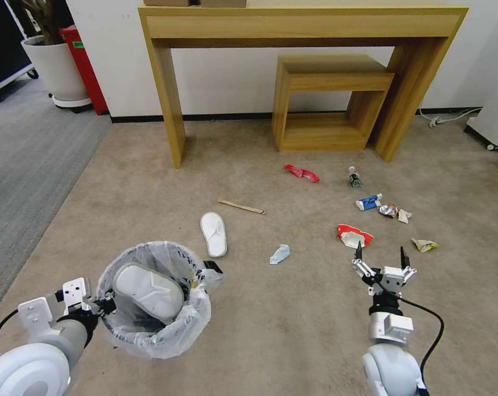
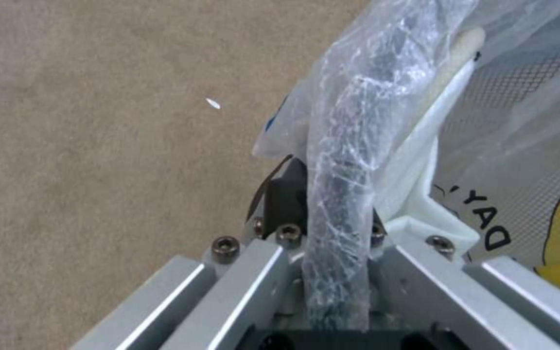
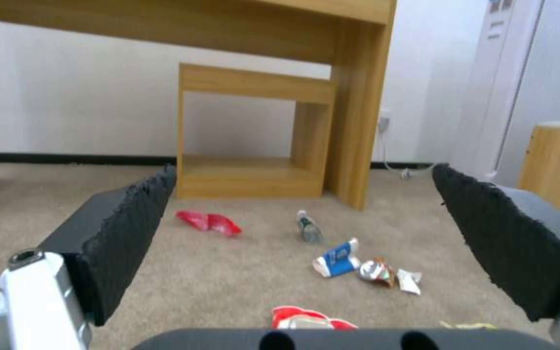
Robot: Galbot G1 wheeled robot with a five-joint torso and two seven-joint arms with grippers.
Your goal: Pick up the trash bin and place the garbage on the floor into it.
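Observation:
The trash bin [image 1: 150, 330], lined with a clear crinkled bag, is at the lower left with one white slipper [image 1: 148, 291] inside it. My left gripper [image 1: 101, 304] is shut on its rim [image 2: 338, 228]. My right gripper [image 1: 380, 254] hangs open just short of the red-white cup [image 1: 353, 235] [image 3: 306, 318], its black pads [image 3: 124, 233] spread wide. The garbage on the carpet includes a second slipper [image 1: 214, 234], a wooden stick [image 1: 241, 206], a tissue [image 1: 280, 253], a red wrapper [image 1: 301, 172], a bottle [image 1: 354, 178], a blue-white packet [image 1: 368, 202], a crushed can [image 1: 388, 209] and a yellowish wrapper [image 1: 425, 245].
A tall wooden console table [image 1: 304, 25] stands against the far wall with a smaller wooden table [image 1: 331, 104] under it. A plant pot [image 1: 54, 66] and red container [image 1: 85, 66] are at the far left. A white unit [image 1: 496, 124] is at the right wall.

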